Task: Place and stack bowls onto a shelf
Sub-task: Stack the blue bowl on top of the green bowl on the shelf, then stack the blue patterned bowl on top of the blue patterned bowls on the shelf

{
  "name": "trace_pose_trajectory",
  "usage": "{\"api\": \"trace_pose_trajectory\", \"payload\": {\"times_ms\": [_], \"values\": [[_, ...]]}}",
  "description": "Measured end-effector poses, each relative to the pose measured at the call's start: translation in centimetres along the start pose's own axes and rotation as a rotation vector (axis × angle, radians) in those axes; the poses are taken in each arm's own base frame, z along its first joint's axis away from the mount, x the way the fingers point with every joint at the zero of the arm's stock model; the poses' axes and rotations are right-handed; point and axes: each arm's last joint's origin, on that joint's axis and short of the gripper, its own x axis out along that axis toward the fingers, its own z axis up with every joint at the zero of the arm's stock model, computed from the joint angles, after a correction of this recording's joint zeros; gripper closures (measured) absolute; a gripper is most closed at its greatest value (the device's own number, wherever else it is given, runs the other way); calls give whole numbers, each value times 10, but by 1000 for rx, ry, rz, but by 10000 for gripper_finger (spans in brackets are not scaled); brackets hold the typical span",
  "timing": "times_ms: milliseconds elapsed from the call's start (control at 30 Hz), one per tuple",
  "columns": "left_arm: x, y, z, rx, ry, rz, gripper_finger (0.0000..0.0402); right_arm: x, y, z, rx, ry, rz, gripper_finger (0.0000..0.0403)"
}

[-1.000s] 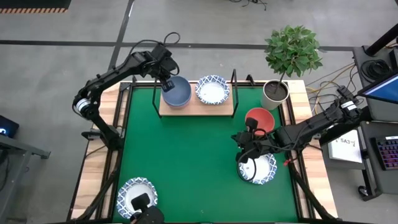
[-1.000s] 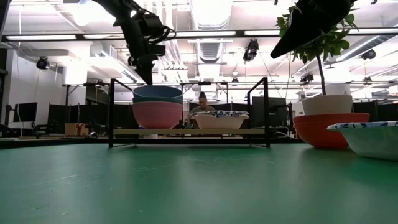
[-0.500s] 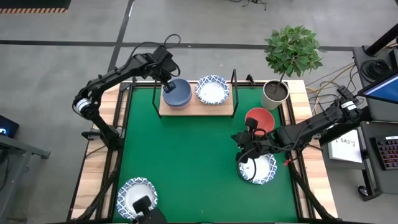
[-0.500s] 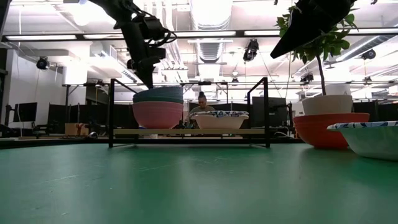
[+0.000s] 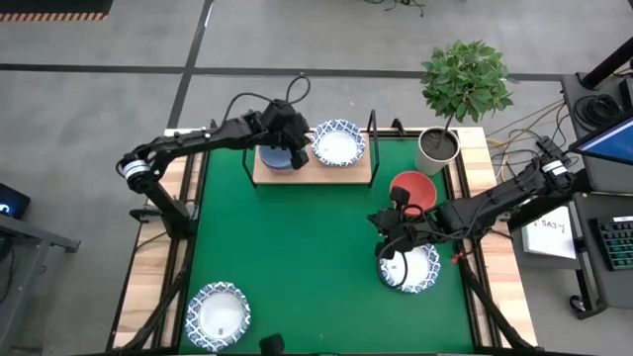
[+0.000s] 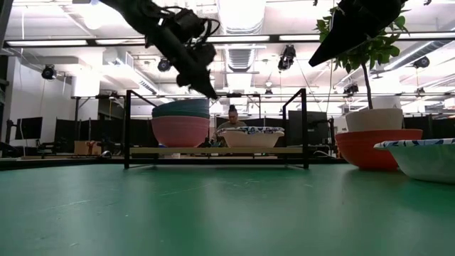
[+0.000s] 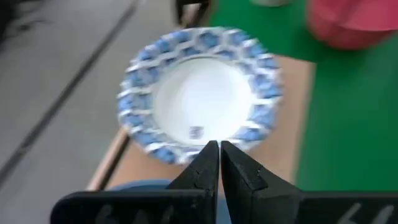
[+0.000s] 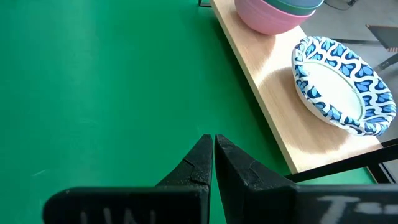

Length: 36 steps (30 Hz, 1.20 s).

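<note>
On the shelf (image 5: 315, 171), at the mat's far edge, stand two things: a stack with a pink bowl (image 6: 180, 132) at the bottom and a grey-blue bowl (image 5: 274, 155) on top, and to its right a white, blue-rimmed bowl (image 5: 338, 143). My left gripper (image 5: 299, 156) hovers shut above the stack's right rim, between the stack and that white bowl (image 7: 200, 102). A red bowl (image 5: 412, 188) and a second white, blue-rimmed bowl (image 5: 411, 269) rest on the mat at the right. Beside them my right gripper (image 5: 378, 222) waits, shut, over bare mat (image 8: 93, 93). A third white, blue-rimmed bowl (image 5: 218, 312) sits near the mat's near-left corner.
Black wire uprights (image 6: 303, 126) rise at both ends of the shelf. A potted plant (image 5: 436, 148) stands on the mat's far right corner, behind the red bowl. Bare green mat (image 5: 287, 237) fills the middle of the table.
My left gripper has swung from the far-left side of the stack toward the table's right, passing over the grey-blue bowl, and now points toward the white bowl on the shelf. The grey-blue bowl sits level on the stack.
</note>
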Motion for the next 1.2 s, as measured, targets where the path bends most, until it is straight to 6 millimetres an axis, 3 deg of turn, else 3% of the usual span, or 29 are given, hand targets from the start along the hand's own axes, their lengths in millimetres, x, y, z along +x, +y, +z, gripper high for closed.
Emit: {"api": "trace_pose_trajectory", "payload": {"times_ms": [133, 567, 733, 967, 1200], "values": [[5, 2, -8, -21, -6, 93, 401, 0, 0, 0, -2, 0, 0, 394], [16, -3, -28, -70, -8, 85, 401, 0, 0, 0, -8, 0, 0, 394], [13, -5, -27, -66, -14, 82, 401, 0, 0, 0, -8, 0, 0, 394], [-16, -11, -17, -55, -63, 73, 401, 0, 0, 0, -2, -4, 1, 394], [-58, -51, -10, 27, -126, -25, 401, 0, 1, 3, 86, -25, 8, 394]]}}
